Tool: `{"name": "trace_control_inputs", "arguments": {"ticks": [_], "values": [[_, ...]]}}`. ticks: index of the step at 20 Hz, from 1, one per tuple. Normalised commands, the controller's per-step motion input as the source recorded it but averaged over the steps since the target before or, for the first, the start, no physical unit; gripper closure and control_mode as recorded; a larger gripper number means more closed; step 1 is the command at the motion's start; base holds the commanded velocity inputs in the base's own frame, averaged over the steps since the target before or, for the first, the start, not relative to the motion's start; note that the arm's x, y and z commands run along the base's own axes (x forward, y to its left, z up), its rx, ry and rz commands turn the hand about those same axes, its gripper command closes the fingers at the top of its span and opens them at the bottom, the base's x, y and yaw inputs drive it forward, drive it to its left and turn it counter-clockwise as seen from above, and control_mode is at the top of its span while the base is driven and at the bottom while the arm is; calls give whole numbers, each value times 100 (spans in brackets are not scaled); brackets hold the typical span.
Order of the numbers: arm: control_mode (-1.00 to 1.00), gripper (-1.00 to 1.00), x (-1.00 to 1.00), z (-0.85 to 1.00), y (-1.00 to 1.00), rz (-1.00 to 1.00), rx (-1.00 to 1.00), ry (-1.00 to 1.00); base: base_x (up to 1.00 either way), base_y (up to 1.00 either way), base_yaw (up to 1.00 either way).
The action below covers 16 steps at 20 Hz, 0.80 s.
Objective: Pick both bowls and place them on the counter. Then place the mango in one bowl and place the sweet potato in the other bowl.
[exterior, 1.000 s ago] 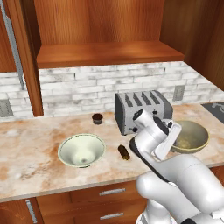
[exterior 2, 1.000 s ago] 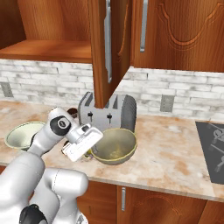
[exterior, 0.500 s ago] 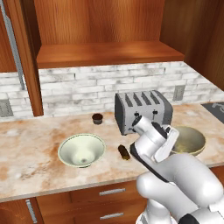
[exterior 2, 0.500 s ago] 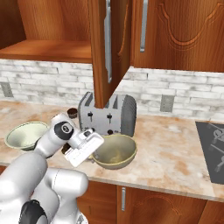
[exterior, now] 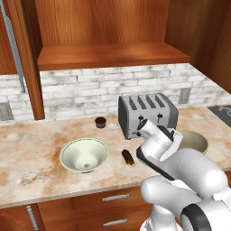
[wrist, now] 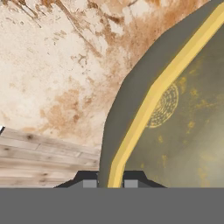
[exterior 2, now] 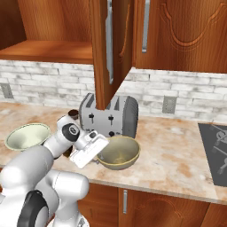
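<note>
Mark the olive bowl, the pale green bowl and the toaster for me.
olive bowl [exterior 2: 119,153]: right base view, on its inner wall.
pale green bowl [exterior: 84,154]: left base view, inside its basin.
toaster [exterior: 148,113]: left base view, on its front face.

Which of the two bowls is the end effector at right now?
The olive-yellow bowl beside the toaster; its rim sits between the end effector fingertips. The pale green bowl stands apart.

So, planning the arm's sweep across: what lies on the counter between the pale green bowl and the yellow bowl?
In the left base view, a small dark brown item lies on the counter between the pale green bowl and the yellow bowl.
</note>
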Motion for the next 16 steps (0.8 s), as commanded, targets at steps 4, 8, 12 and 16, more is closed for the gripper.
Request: {"name": "trace_control_inputs", "arguments": {"ticks": [4,8,12,16], "values": [[-100,100,16,-20,-24,4,8,0,0,0,0],[-100,100,7,-16,-37,2,10,0,0,0,0],[-100,100,14,-5,-6,1,1,3,0,0,0],[-100,-100,4,-1,-3,1,0,5,0,0,0]]}}
